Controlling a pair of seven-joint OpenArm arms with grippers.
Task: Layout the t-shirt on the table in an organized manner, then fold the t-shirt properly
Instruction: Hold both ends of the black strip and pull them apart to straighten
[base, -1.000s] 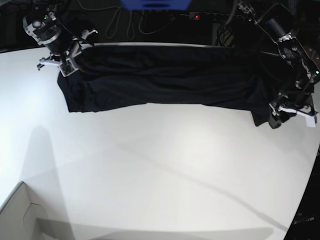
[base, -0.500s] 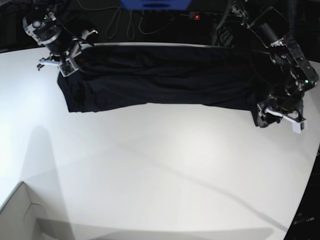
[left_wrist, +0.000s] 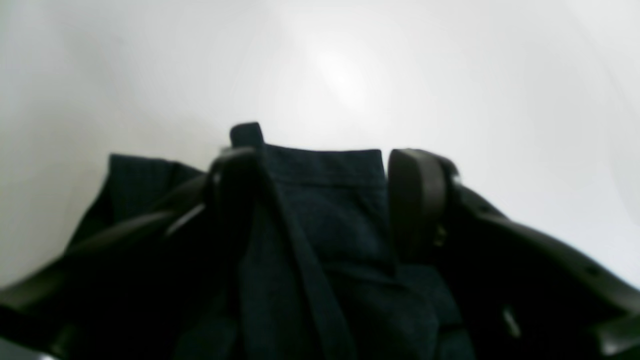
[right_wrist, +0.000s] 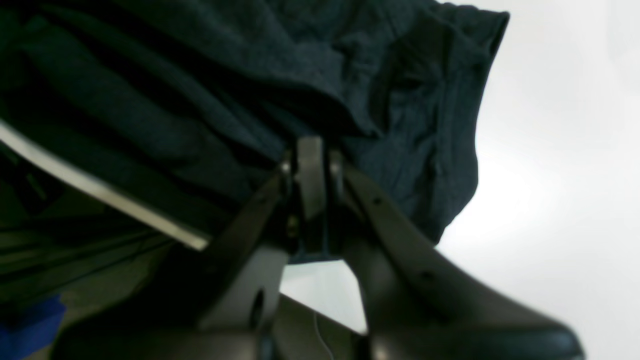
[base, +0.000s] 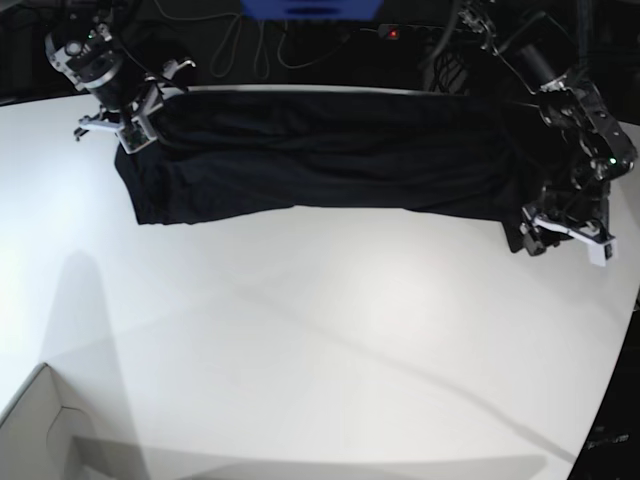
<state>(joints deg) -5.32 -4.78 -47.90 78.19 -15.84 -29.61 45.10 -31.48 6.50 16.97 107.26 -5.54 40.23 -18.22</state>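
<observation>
Right fingers (right_wrist: 310, 175) pinch t-shirt (base: 320, 150); left fingers (left_wrist: 417, 200) parted, straddling hem.

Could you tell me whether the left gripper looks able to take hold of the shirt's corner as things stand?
Probably yes. In the left wrist view a fold of the t-shirt lies right between the parted jaws of the left gripper, with only bare table beyond it, so nothing seems to block closing on the cloth.

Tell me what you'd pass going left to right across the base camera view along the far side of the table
Right gripper → t-shirt, stretched across the table → left gripper.
</observation>
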